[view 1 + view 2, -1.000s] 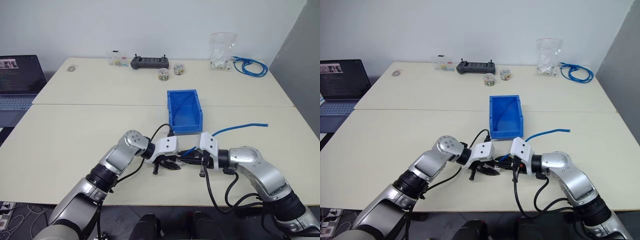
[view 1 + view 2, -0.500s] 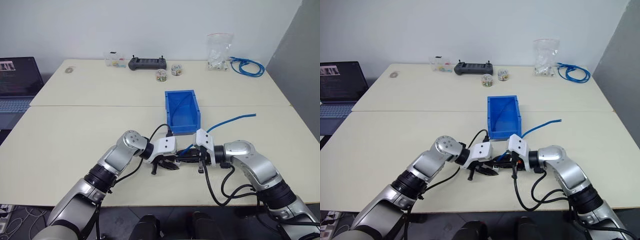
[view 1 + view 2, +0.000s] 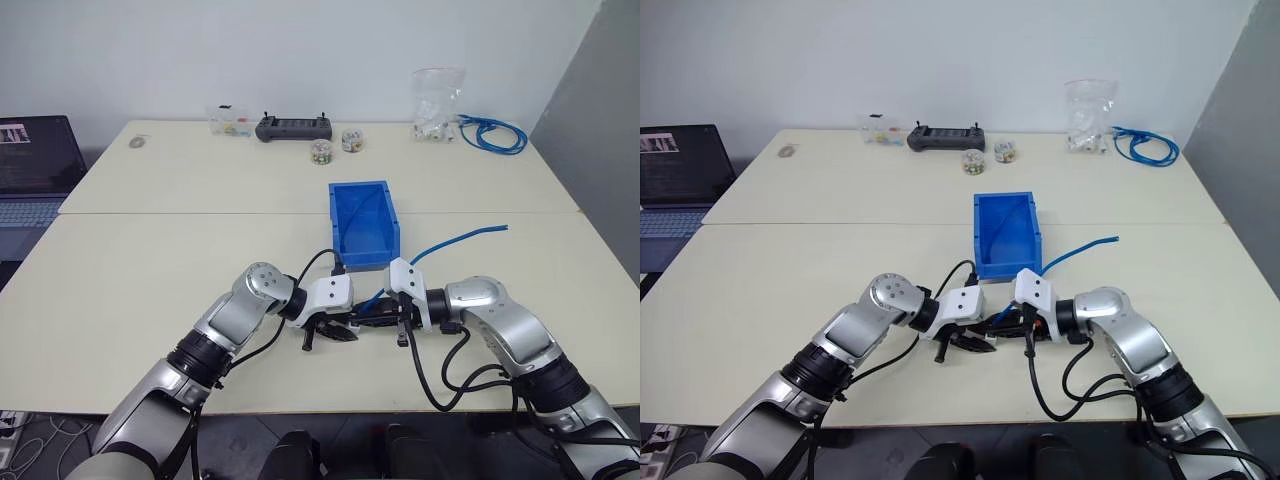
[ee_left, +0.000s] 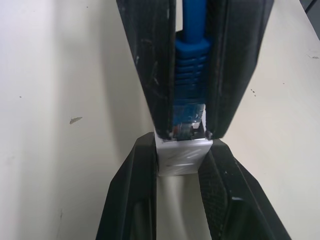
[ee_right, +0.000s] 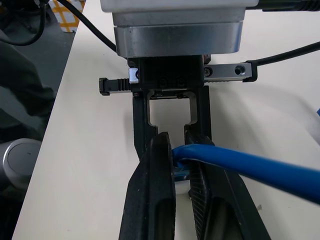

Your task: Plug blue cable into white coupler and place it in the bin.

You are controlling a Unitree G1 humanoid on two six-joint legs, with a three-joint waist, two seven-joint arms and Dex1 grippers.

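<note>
From the left eye view, both arms meet low over the near edge of the counter (image 3: 150,270), just in front of the bin (image 3: 364,222). The left gripper (image 3: 340,331) and right gripper (image 3: 378,318) face each other tip to tip, and the blue cable (image 3: 462,238) trails from the right one across the counter to the right of the bin.

The left wrist view shows the left gripper's fingers (image 4: 132,200) clamped on the white coupler (image 4: 180,156). Directly opposite, the other gripper's fingers pinch the cable's ribbed boot, and the clear plug (image 4: 189,120) sits right at the coupler's mouth; whether it is seated cannot be told.

In the right wrist view, the right gripper's fingers (image 5: 157,195) are closed on the cable close behind the plug.

The risk I judge here is misalignment: a slightly tilted plug could jam on the socket rim, and pushing harder might twist the small coupler out of its hold or make the cable slip back through the pinch.
</note>
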